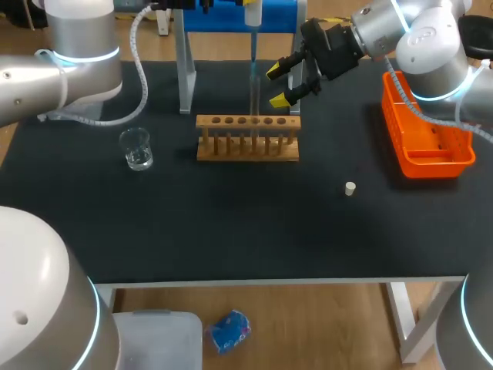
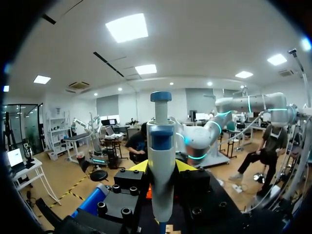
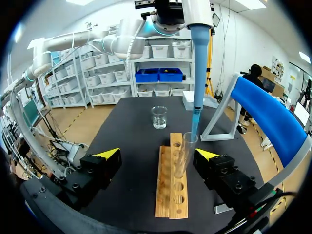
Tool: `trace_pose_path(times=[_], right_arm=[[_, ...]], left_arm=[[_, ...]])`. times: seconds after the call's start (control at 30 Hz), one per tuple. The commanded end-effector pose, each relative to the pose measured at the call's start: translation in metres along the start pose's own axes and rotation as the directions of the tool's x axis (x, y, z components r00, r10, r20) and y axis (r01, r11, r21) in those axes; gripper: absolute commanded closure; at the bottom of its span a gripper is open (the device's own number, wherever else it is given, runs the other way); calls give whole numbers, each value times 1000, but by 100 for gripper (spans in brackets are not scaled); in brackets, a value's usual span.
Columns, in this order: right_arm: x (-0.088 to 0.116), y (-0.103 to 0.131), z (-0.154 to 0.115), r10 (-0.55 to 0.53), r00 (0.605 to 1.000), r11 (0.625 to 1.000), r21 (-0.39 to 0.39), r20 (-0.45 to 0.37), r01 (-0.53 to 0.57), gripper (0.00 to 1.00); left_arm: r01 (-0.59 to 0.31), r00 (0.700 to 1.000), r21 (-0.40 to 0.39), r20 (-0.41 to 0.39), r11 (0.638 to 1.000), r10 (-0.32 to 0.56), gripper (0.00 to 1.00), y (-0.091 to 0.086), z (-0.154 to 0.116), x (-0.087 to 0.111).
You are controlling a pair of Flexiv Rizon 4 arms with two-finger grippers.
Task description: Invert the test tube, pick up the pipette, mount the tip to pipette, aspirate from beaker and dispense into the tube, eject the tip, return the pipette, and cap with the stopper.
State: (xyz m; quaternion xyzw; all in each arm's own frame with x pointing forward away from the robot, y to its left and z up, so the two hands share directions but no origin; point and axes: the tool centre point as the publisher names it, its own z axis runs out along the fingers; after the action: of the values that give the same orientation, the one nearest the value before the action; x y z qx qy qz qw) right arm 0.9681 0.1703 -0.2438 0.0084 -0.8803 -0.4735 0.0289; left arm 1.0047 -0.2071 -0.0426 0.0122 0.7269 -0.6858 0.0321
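1. Cork-pale, the stopper (image 1: 350, 188) lies alone on the table's (image 1: 231, 231) right half, nearest the front edge (its turn comes last).
2. The beaker (image 1: 137, 149) stands toward the left edge. The wooden rack (image 1: 247, 142) sits mid-table with the test tube (image 1: 254, 108) upright in it.
3. The right gripper (image 3: 158, 155) hangs to the right of the test tube, fingers spread, touching nothing.
4. The left gripper (image 2: 163, 166) clamps the pipette (image 2: 161, 146), its tip (image 3: 196, 97) at the tube's mouth. I judge this the dispensing step. Next: empty it, lift straight out, eject the tip.
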Motion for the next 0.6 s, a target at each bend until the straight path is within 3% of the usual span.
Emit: trace_pose_path(times=[0.03, 0.6], right_arm=[[0, 1, -1, 1, 1000, 1000, 4, -2, -1, 0], [0, 1, -1, 1, 1000, 1000, 4, -2, -1, 0]], left_arm=[[8, 1000, 3, -3, 1000, -8, 100, 0, 2, 3], [35, 999, 24, -7, 999, -34, 100, 4, 7, 13]])
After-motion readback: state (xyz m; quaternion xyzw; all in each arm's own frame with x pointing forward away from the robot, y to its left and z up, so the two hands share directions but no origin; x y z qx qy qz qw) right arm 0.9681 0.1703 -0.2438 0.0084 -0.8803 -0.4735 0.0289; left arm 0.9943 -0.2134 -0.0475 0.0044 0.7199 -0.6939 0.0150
